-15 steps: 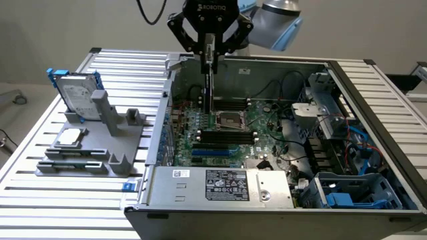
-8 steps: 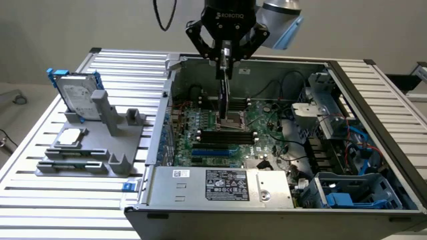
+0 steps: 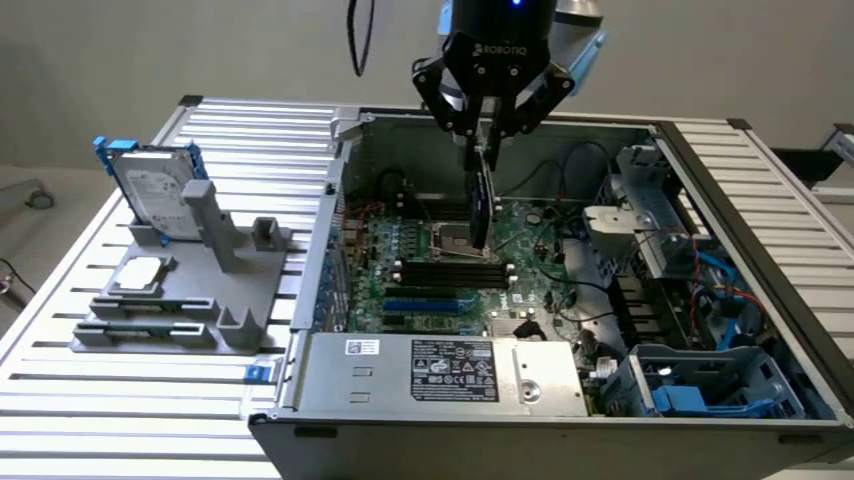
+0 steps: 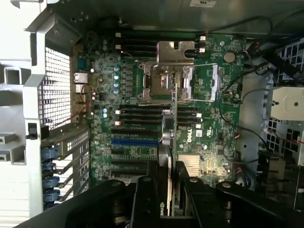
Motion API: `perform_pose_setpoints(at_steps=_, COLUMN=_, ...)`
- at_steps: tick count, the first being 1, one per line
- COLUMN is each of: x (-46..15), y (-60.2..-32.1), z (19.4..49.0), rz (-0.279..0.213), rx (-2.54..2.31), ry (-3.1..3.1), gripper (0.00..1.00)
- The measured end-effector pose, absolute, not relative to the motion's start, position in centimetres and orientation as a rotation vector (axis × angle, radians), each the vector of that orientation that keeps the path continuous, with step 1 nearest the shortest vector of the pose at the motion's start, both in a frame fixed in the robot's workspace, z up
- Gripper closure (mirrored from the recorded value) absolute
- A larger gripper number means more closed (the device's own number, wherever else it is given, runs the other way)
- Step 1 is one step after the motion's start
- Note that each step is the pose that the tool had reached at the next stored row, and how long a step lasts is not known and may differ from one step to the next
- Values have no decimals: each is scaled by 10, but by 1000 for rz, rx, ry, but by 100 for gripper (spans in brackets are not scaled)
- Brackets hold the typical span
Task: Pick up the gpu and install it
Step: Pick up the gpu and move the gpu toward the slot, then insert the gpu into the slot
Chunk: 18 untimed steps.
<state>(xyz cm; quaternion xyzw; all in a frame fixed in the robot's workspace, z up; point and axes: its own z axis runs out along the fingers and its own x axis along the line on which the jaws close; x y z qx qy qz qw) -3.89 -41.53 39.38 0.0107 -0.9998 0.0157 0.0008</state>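
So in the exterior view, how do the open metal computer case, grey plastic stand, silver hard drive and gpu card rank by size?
1. open metal computer case
2. grey plastic stand
3. silver hard drive
4. thin black gpu card, last but seen edge-on, so unsure

Open computer case (image 3: 534,445) on slatted metal table (image 3: 80,400), green motherboard (image 4: 209,137) inside, labelled grey power supply (image 3: 441,370), hard drive (image 3: 154,190) upright in grey holder (image 3: 220,260) beside the case
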Motion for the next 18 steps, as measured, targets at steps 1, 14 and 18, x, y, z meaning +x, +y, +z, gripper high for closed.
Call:
perform_pose_setpoints(at_steps=1, x=-39, y=-415, z=394, rz=50, rx=33, ry=-3139, gripper=74)
perform_pose_setpoints(at_steps=14, x=-39, y=-415, z=394, rz=50, rx=26, ry=-3139, gripper=74)
perform_pose_setpoints(at_steps=18, x=-39, y=-415, z=392, rz=50, rx=111, ry=-3138, gripper=74)
